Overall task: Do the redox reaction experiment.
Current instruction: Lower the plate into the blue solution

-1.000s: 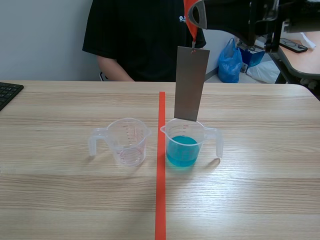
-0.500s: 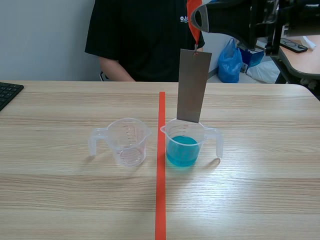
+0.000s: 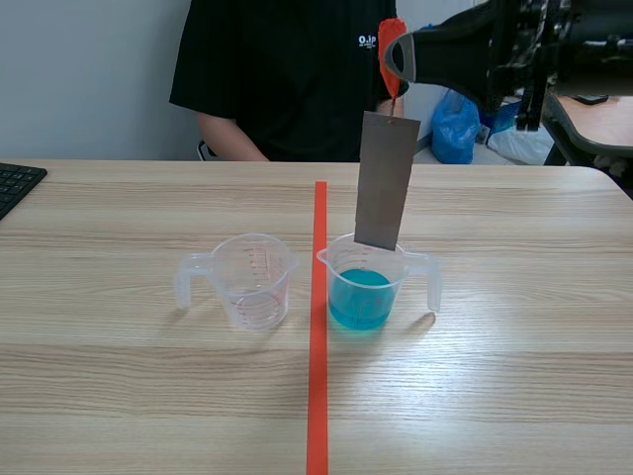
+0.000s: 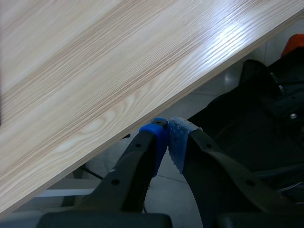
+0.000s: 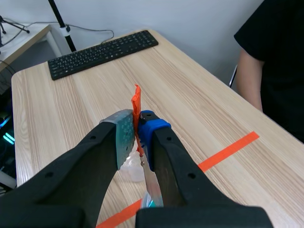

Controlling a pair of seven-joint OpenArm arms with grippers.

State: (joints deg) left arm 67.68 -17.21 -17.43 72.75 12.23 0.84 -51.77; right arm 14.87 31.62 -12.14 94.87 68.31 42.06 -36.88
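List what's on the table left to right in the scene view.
Keyboard → empty measuring cup → orange tape line → measuring cup of blue liquid. Metal strip, hung by its orange tag in the right gripper, overlaps that cup: omitted.

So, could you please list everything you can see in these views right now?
metal strip: one, grey, hanging upright from the orange tag, lower end at the blue-liquid cup's rim
orange tag: one, orange-red, pinched in the right gripper
blue-liquid cup: one, clear with blue liquid, just right of the tape line
empty cup: one, clear, just left of the tape line
tape line: one, orange-red, a mark down the table's middle
keyboard: one, black, at the table's left edge
table: one, light wood
blue bag: one, behind the table
person: one, black shirt, seated across the table
right gripper: shut on the tag, raised above the blue-liquid cup
left gripper: shut on nothing, beyond the table's edge
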